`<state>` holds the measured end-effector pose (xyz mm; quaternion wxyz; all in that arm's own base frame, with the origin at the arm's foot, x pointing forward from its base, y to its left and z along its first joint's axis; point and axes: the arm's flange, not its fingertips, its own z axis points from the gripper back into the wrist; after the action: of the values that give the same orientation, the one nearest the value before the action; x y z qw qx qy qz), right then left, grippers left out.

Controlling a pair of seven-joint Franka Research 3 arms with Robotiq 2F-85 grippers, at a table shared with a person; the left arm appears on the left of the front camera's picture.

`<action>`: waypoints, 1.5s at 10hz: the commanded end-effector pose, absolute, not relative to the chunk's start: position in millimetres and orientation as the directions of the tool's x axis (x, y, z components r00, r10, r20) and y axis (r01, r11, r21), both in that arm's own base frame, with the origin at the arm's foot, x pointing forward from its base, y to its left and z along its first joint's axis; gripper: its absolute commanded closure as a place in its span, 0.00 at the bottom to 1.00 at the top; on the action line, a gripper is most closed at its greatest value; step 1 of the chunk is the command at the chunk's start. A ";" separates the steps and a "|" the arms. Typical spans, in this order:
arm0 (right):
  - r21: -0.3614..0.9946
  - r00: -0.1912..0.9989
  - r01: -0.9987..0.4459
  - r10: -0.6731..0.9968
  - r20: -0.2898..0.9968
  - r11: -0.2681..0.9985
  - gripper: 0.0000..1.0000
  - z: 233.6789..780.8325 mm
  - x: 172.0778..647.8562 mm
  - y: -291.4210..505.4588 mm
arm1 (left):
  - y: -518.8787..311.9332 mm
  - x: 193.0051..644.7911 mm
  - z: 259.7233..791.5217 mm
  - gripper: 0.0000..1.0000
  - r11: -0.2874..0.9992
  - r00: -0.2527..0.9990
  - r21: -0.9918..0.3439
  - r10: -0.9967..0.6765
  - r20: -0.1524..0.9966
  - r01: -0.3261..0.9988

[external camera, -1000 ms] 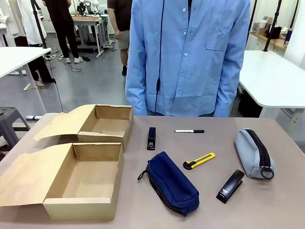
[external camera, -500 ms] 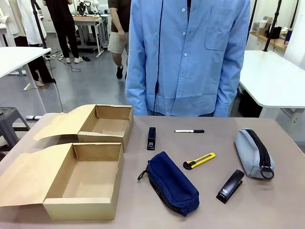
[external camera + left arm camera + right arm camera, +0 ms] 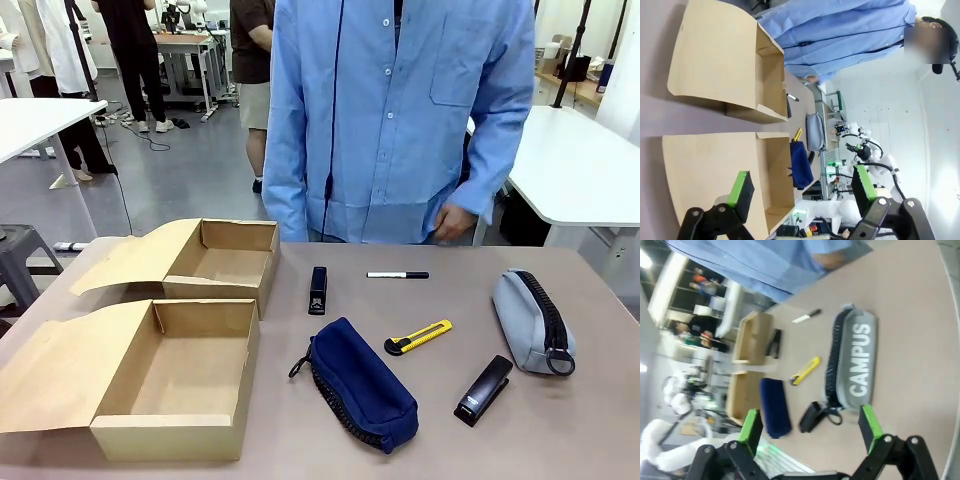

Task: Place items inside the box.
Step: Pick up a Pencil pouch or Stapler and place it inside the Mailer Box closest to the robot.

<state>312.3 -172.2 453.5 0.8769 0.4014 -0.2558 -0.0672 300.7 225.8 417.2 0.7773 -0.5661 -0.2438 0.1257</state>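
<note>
- The right gripper [image 3: 809, 432] hangs with its jaws spread wide and nothing between the pads. The near stapler [image 3: 812, 416] and the grey pouch [image 3: 855, 362] lie closest in front of it.
- The left gripper [image 3: 802, 195] is also spread and empty, looking out over the near box [image 3: 775, 175] and the far box [image 3: 765, 75], both open and bare inside.
- Nothing is packed yet; every item lies on the table [image 3: 580, 440].
- The navy pouch [image 3: 360, 385] lies at a slant just beside the near box's right wall.
- The far stapler [image 3: 318, 290] lies just beside the far box.
- The marker [image 3: 397, 275] lies near the far edge, and the knife [image 3: 418, 338] sits between the navy pouch and the grey pouch.
- A sensible first pick is probably the near stapler for the right gripper: come straight down, turn the wrist so the pads close across its narrow sides, and grip near the middle so it does not swing.
- The navy pouch is soft, so pinch its bulk near the centre rather than the zip pull.
- The marker and knife lie low, so the pads should probably reach the tabletop before closing.
- The person's hand [image 3: 455, 222] hangs at the far edge, apart from the items; keep the approach on the robot's side.
</note>
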 end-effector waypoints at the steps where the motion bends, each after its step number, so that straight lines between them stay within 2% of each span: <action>1: 0.537 0.914 -0.072 -0.160 0.373 0.840 0.00 461.4 323.1 -110.9 | 227.5 300.6 418.6 0.00 0.322 0.844 -0.940 0.469 0.261 0.112; 3: 0.432 0.933 -0.181 0.015 0.360 0.883 0.00 462.4 338.4 -68.6 | 227.5 300.6 418.6 0.00 0.322 0.844 -0.940 0.469 0.261 0.112; 4: 0.412 0.935 -0.184 0.030 0.353 0.892 0.00 461.5 341.7 -65.3 | 227.5 300.6 418.6 0.00 0.322 0.844 -0.940 0.469 0.261 0.112; 5: 0.533 0.913 -0.186 -0.055 0.403 0.825 0.00 468.0 334.7 -95.4 | 227.5 300.6 418.6 0.00 0.322 0.844 -0.940 0.469 0.261 0.112; 6: 0.612 0.901 -0.104 -0.187 0.392 0.784 0.00 467.8 317.2 -135.6 | 227.5 300.6 418.6 0.00 0.322 0.844 -0.940 0.469 0.261 0.112; 8: 0.763 0.827 -0.024 -0.416 0.378 0.646 0.00 446.5 259.5 -213.9 | 227.5 300.6 418.6 0.00 0.322 0.844 -0.940 0.469 0.261 0.112; 10: 0.822 0.784 0.038 -0.527 0.328 0.568 0.00 412.4 218.7 -249.4 | 227.5 300.6 418.6 0.00 0.322 0.844 -0.940 0.469 0.261 0.112; 12: 0.888 0.737 0.106 -0.635 0.232 0.448 0.00 396.3 223.0 -259.7 | 227.5 300.6 418.6 0.00 0.322 0.844 -0.940 0.469 0.261 0.112; 13: 0.834 0.761 0.089 -0.577 0.296 0.545 0.00 418.6 207.1 -276.3 | 227.5 300.6 418.6 0.00 0.322 0.844 -0.940 0.469 0.261 0.112; 15: 0.834 0.761 0.089 -0.577 0.296 0.545 0.00 418.6 207.1 -276.3 | 227.5 300.6 418.6 0.00 0.322 0.844 -0.940 0.469 0.261 0.112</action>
<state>211.3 -278.6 411.5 0.8258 0.4423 -0.2794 -0.2106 299.8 227.1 417.3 0.7774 -0.5660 -0.2443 0.1251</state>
